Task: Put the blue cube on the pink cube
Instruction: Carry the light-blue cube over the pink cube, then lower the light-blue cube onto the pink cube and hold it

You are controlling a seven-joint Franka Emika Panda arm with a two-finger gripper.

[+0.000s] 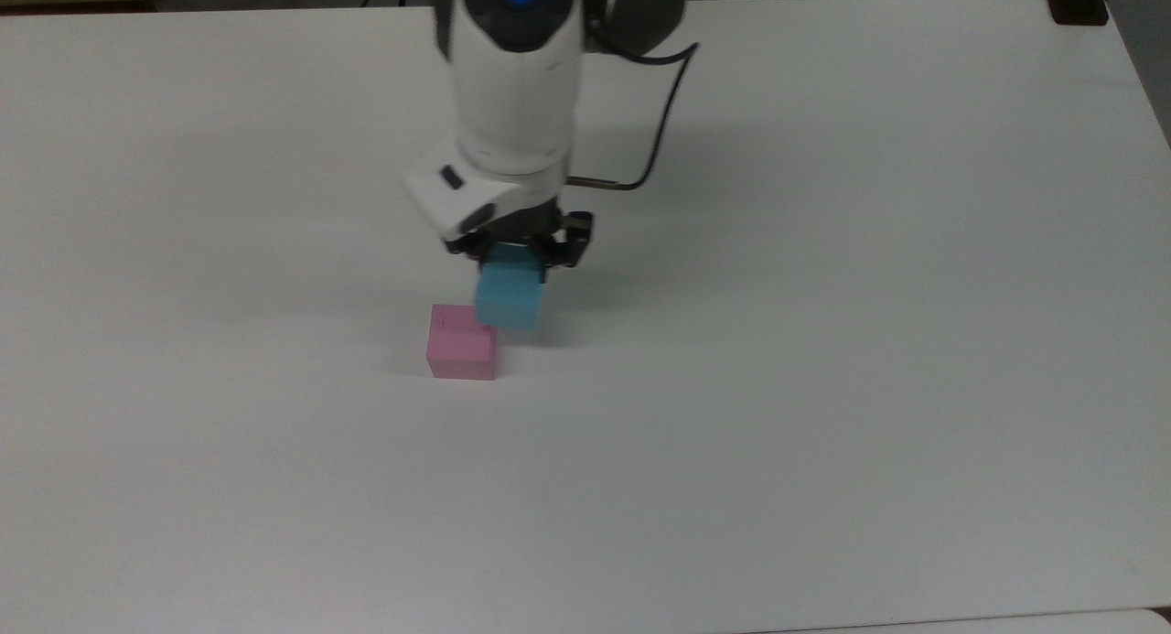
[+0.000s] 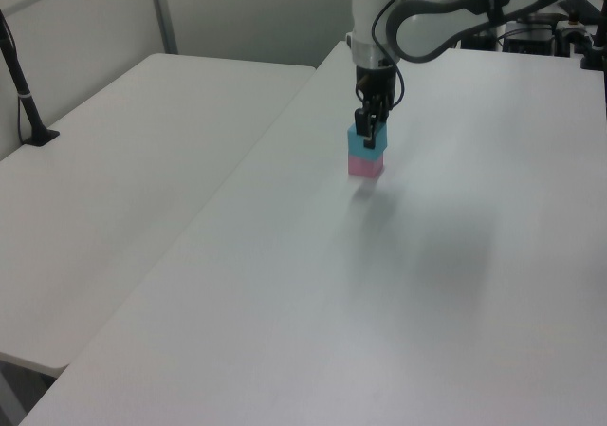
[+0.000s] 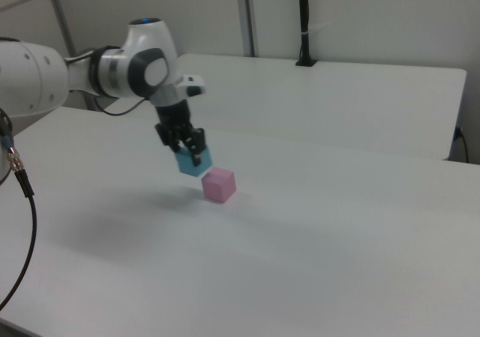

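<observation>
My gripper (image 1: 517,250) is shut on the blue cube (image 1: 509,297), which hangs tilted in the air above the white table (image 1: 823,387). In the top view the pink cube (image 1: 460,343) rests on the table just below and left of the blue one, whose corner overlaps its upper right edge. The right view shows the blue cube (image 3: 193,160) raised and a little to the left of the pink cube (image 3: 219,185), with the gripper (image 3: 187,146) above it. In the left view the blue cube (image 2: 367,140) appears directly over the pink cube (image 2: 365,167), under the gripper (image 2: 370,127).
A second white table (image 2: 123,170) adjoins on the left view's left, with a black post (image 2: 24,94) on it. A dark cable (image 1: 654,122) loops from the arm's wrist. A black clamp (image 1: 1079,3) sits at the table's far right corner in the top view.
</observation>
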